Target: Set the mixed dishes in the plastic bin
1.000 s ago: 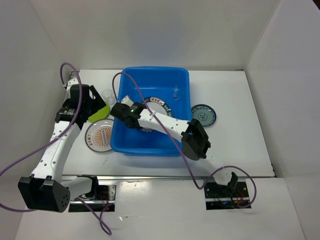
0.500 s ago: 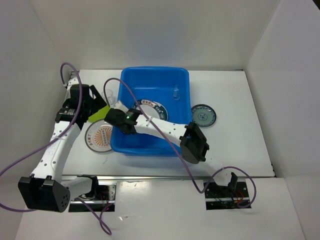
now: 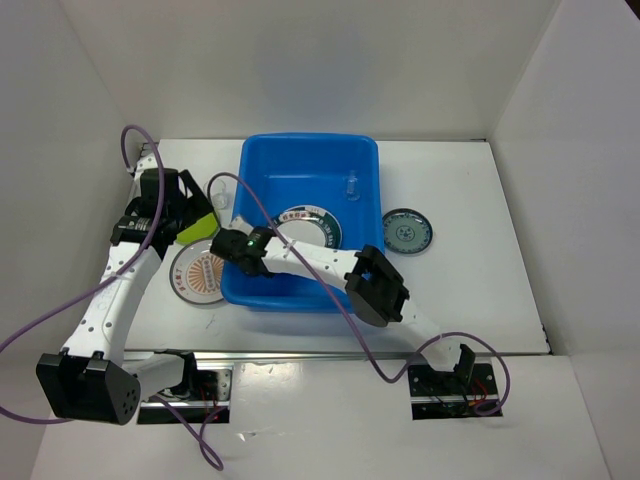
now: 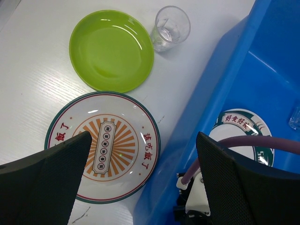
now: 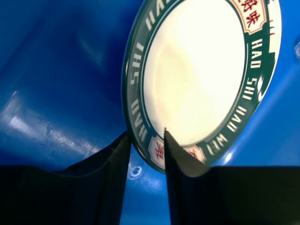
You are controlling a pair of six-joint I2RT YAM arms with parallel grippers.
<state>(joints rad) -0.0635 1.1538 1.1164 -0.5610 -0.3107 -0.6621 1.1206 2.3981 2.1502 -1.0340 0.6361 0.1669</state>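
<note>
The blue plastic bin point(image 3: 355, 160) stands mid-table. My right gripper point(image 3: 250, 250) is low inside its near-left corner, fingers point(image 5: 117, 173) astride the rim of a white teal-rimmed plate point(image 5: 197, 79), partly open and opening. The plate point(image 3: 308, 225) lies tilted in the bin. A clear cup point(image 3: 352, 186) also sits in the bin. My left gripper point(image 4: 145, 180) is open and empty, hovering over the orange-patterned plate point(image 4: 103, 145) and the bin's left wall point(image 4: 206, 103). The lime-green plate point(image 4: 111, 49) and another clear cup point(image 4: 171, 28) lie beyond it. The small teal plate point(image 3: 407, 230) lies right of the bin.
White enclosure walls rise close on the left, back and right. A purple cable point(image 3: 300, 235) loops over the bin from the right arm. Another cable point(image 3: 135, 145) arcs by the left arm.
My right gripper has drawn back toward the bin's near-left corner, and more of the white plate now shows. The left arm has not moved.
</note>
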